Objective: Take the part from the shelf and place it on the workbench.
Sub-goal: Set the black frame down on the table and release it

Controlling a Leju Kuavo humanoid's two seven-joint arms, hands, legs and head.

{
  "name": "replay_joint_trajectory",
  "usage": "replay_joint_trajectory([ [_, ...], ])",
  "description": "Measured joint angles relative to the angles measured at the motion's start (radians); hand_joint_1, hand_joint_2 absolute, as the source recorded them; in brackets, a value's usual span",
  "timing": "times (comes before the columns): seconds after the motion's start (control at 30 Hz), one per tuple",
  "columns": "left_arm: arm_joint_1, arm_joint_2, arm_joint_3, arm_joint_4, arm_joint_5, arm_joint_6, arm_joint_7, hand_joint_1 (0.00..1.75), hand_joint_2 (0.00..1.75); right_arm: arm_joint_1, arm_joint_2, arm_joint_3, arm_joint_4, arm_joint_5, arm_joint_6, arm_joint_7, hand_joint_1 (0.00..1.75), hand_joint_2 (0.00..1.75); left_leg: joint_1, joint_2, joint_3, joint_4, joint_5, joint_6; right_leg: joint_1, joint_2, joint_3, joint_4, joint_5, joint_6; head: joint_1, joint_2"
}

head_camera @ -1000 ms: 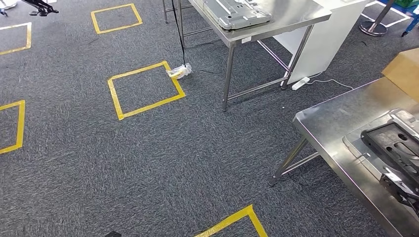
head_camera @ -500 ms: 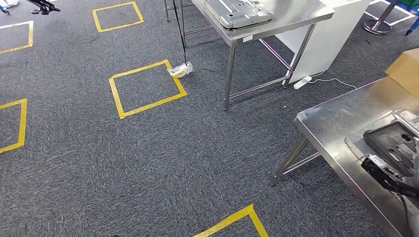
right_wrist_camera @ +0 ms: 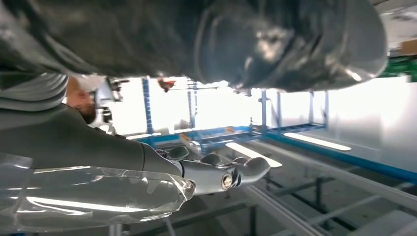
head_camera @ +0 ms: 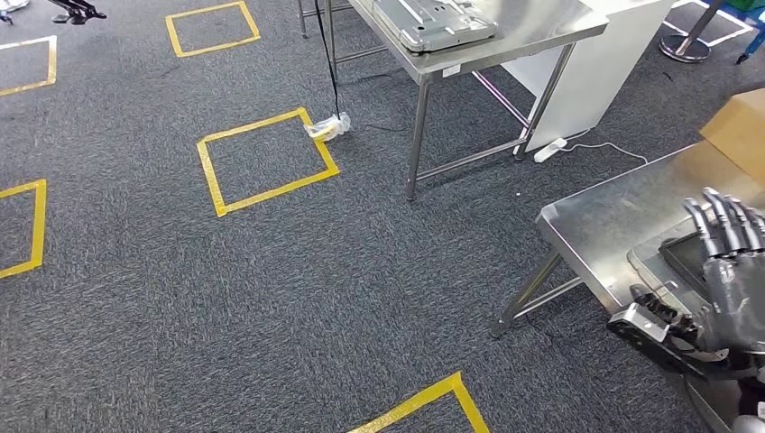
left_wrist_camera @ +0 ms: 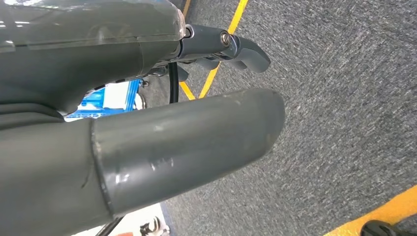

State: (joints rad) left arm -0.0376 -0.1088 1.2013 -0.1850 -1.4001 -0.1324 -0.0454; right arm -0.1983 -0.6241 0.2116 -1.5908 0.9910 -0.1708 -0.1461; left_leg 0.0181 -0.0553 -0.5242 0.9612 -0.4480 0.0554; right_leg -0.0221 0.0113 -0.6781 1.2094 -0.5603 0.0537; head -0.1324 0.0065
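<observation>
The black flat part [head_camera: 684, 257] lies on a grey tray [head_camera: 645, 257] on the steel workbench [head_camera: 613, 216] at the right edge of the head view. My right hand [head_camera: 726, 280] stands over the part's near side, fingers [head_camera: 722, 221] straight, spread and pointing up, with nothing in them; it hides much of the part. In the right wrist view the right hand [right_wrist_camera: 147, 162] shows extended fingers [right_wrist_camera: 231, 174] holding nothing, with blue shelf racks [right_wrist_camera: 275, 132] far behind. My left hand [left_wrist_camera: 147, 147] hangs over grey carpet, thumb and fingers apart, holding nothing.
A cardboard box [head_camera: 740, 126] sits at the workbench's far end. A second steel table [head_camera: 532, 32] carries a grey metal piece [head_camera: 433, 23], with a white cabinet [head_camera: 600, 68] and power strip [head_camera: 548, 152] beside it. Yellow tape squares [head_camera: 266, 162] mark the carpet.
My right hand has risen into the head view from the lower right, coming up over the part with its fingers upright. The part stays on the tray.
</observation>
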Motion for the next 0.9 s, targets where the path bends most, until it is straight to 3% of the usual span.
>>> replay_joint_trajectory([
  [0.03, 0.002, 0.000, 0.000, 0.000, 0.000, 0.000, 0.000, 0.00, 0.00, 0.013, 0.000, 0.008, -0.022, 0.003, 0.000, 0.004, 0.00, 0.00, 0.001, -0.001, -0.001, 0.001, -0.001, -0.002, -0.005, -0.003, -0.022, 0.046, -0.011, 0.004, 0.000, 0.000],
  [0.07, 0.003, -0.001, 0.000, 0.000, 0.000, 0.000, 0.000, 0.00, 0.00, 0.023, 0.000, 0.013, -0.041, 0.004, 0.000, 0.006, 0.00, 0.00, 0.002, -0.003, -0.001, 0.004, -0.003, -0.005, -0.010, -0.004, -0.027, 0.055, -0.003, 0.009, 0.000, 0.000],
  [0.1, 0.004, -0.002, 0.000, 0.000, 0.000, 0.000, 0.000, 0.00, 0.00, 0.029, 0.000, 0.018, -0.057, 0.004, -0.001, 0.007, 0.00, 0.00, 0.005, -0.006, -0.001, 0.008, -0.007, -0.010, -0.016, -0.004, -0.012, 0.026, 0.023, 0.014, 0.000, 0.000],
  [0.13, 0.004, -0.002, 0.000, 0.000, 0.000, 0.001, 0.000, 0.00, 0.00, 0.034, -0.001, 0.022, -0.071, 0.005, -0.003, 0.004, 0.00, 0.00, 0.009, -0.010, -0.001, 0.015, -0.012, -0.018, -0.022, 0.000, 0.021, -0.038, 0.059, 0.020, 0.000, 0.000],
  [0.17, 0.004, -0.002, 0.000, -0.001, 0.000, 0.002, 0.000, 0.00, 0.00, 0.039, -0.001, 0.026, -0.084, 0.008, -0.006, 0.000, 0.00, 0.00, 0.011, -0.016, -0.004, 0.024, -0.018, -0.027, -0.027, 0.016, 0.055, -0.101, 0.081, 0.026, 0.000, 0.000],
  [0.2, 0.004, -0.001, 0.000, -0.002, 0.000, 0.004, 0.000, 0.00, 0.00, 0.048, -0.002, 0.030, -0.097, 0.015, -0.011, -0.005, 0.00, 0.00, 0.013, -0.021, -0.009, 0.035, -0.025, -0.037, -0.028, 0.031, 0.081, -0.151, 0.095, 0.023, 0.000, 0.000],
  [0.27, 0.003, 0.001, 0.000, -0.004, -0.001, 0.009, 0.001, 0.00, 0.00, 0.074, -0.004, 0.045, -0.131, 0.039, -0.022, -0.009, 0.00, 0.00, 0.012, -0.032, -0.020, 0.046, -0.033, -0.054, -0.025, 0.047, 0.095, -0.177, 0.088, 0.005, 0.000, 0.000],
  [0.33, 0.004, -0.001, 0.001, -0.005, -0.001, 0.011, 0.005, 0.00, 0.00, 0.098, -0.005, 0.070, -0.171, 0.069, -0.031, 0.001, 0.00, 0.00, 0.015, -0.038, -0.023, 0.049, -0.036, -0.065, -0.019, 0.028, 0.094, -0.171, 0.086, -0.023, -0.001, 0.000],
  [0.4, 0.003, -0.002, 0.001, -0.005, -0.001, 0.012, 0.009, 0.00, 0.00, 0.120, -0.005, 0.099, -0.205, 0.101, -0.046, 0.017, 0.00, 0.00, 0.017, -0.006, -0.036, 0.085, -0.059, -0.071, -0.014, 0.008, 0.096, -0.171, 0.083, -0.043, -0.001, 0.000],
  [0.47, -0.001, -0.002, 0.001, -0.005, -0.001, 0.013, 0.011, 0.00, 0.00, 0.147, -0.003, 0.132, -0.225, 0.138, -0.065, 0.034, 0.00, 0.00, 0.014, 0.035, -0.086, 0.192, -0.117, -0.069, -0.005, -0.016, 0.099, -0.172, 0.080, -0.057, -0.001, 0.000],
  [0.5, -0.002, -0.002, 0.001, -0.005, -0.001, 0.014, 0.011, 0.00, 0.00, 0.160, -0.001, 0.150, -0.229, 0.157, -0.075, 0.041, 0.00, 0.00, 0.012, 0.043, -0.120, 0.261, -0.148, -0.067, 0.000, -0.028, 0.100, -0.172, 0.079, -0.061, -0.001, 0.000],
  [0.53, -0.002, -0.002, 0.002, -0.005, -0.001, 0.014, 0.012, 0.00, 0.00, 0.170, 0.003, 0.170, -0.230, 0.173, -0.084, 0.048, 0.00, 0.44, 0.010, 0.045, -0.148, 0.315, -0.167, -0.064, 0.006, -0.040, 0.100, -0.172, 0.077, -0.065, -0.001, 0.000],
  [0.57, -0.001, -0.002, 0.002, -0.005, -0.002, 0.014, 0.014, 0.00, 0.00, 0.177, 0.007, 0.190, -0.231, 0.186, -0.092, 0.055, 0.00, 0.87, 0.007, 0.046, -0.161, 0.340, -0.167, -0.060, 0.012, -0.052, 0.101, -0.171, 0.076, -0.068, -0.001, 0.000],
  [0.6, 0.000, -0.002, 0.002, -0.005, -0.003, 0.014, 0.015, 0.00, 0.00, 0.183, 0.012, 0.208, -0.231, 0.195, -0.099, 0.061, 0.00, 1.31, 0.002, 0.048, -0.156, 0.327, -0.149, -0.053, 0.017, -0.064, 0.102, -0.171, 0.074, -0.070, -0.001, 0.000],
  [0.63, 0.001, -0.001, 0.002, -0.005, -0.005, 0.014, 0.017, 0.00, 0.00, 0.187, 0.016, 0.223, -0.231, 0.203, -0.106, 0.067, 0.00, 1.75, -0.003, 0.053, -0.132, 0.277, -0.116, -0.044, 0.022, -0.075, 0.105, -0.171, 0.072, -0.072, -0.001, 0.000],
  [0.7, 0.000, 0.002, 0.002, -0.005, -0.011, 0.013, 0.017, 0.00, 0.00, 0.194, 0.024, 0.245, -0.231, 0.215, -0.117, 0.079, 0.00, 1.75, -0.019, 0.092, -0.067, 0.143, -0.058, -0.023, 0.029, -0.096, 0.111, -0.171, 0.068, -0.074, 0.000, 0.000],
  [0.73, -0.001, 0.004, 0.002, -0.005, -0.014, 0.013, 0.016, 0.00, 0.00, 0.199, 0.028, 0.255, -0.231, 0.222, -0.121, 0.085, 0.00, 1.75, -0.026, 0.108, -0.047, 0.099, -0.044, -0.015, 0.032, -0.106, 0.112, -0.171, 0.067, -0.072, 0.000, 0.000],
  [0.77, -0.002, 0.006, 0.002, -0.005, -0.015, 0.013, 0.014, 0.00, 0.00, 0.205, 0.031, 0.264, -0.231, 0.229, -0.125, 0.092, 0.00, 1.31, -0.032, 0.118, -0.039, 0.077, -0.041, -0.011, 0.033, -0.116, 0.113, -0.171, 0.066, -0.069, 0.000, 0.000],
  [0.83, 0.000, 0.009, 0.002, -0.005, -0.018, 0.013, 0.010, 0.00, 0.00, 0.217, 0.037, 0.280, -0.230, 0.241, -0.135, 0.103, 0.00, 0.44, -0.033, 0.100, -0.039, 0.067, -0.036, -0.007, 0.034, -0.134, 0.117, -0.175, 0.066, -0.061, 0.000, 0.000],
  [0.87, 0.003, 0.010, 0.002, -0.005, -0.018, 0.012, 0.009, 0.00, 0.00, 0.223, 0.040, 0.286, -0.230, 0.246, -0.141, 0.109, 0.00, 0.00, -0.031, 0.089, -0.036, 0.059, -0.031, -0.005, 0.032, -0.127, 0.120, -0.173, 0.063, -0.056, 0.000, 0.000],
  [0.9, 0.004, 0.011, 0.002, -0.005, -0.018, 0.012, 0.009, 0.00, 0.00, 0.230, 0.043, 0.292, -0.230, 0.252, -0.149, 0.114, 0.00, 0.00, -0.027, 0.079, -0.032, 0.050, -0.024, -0.001, 0.029, -0.105, 0.117, -0.162, 0.051, -0.050, 0.000, 0.000],
])
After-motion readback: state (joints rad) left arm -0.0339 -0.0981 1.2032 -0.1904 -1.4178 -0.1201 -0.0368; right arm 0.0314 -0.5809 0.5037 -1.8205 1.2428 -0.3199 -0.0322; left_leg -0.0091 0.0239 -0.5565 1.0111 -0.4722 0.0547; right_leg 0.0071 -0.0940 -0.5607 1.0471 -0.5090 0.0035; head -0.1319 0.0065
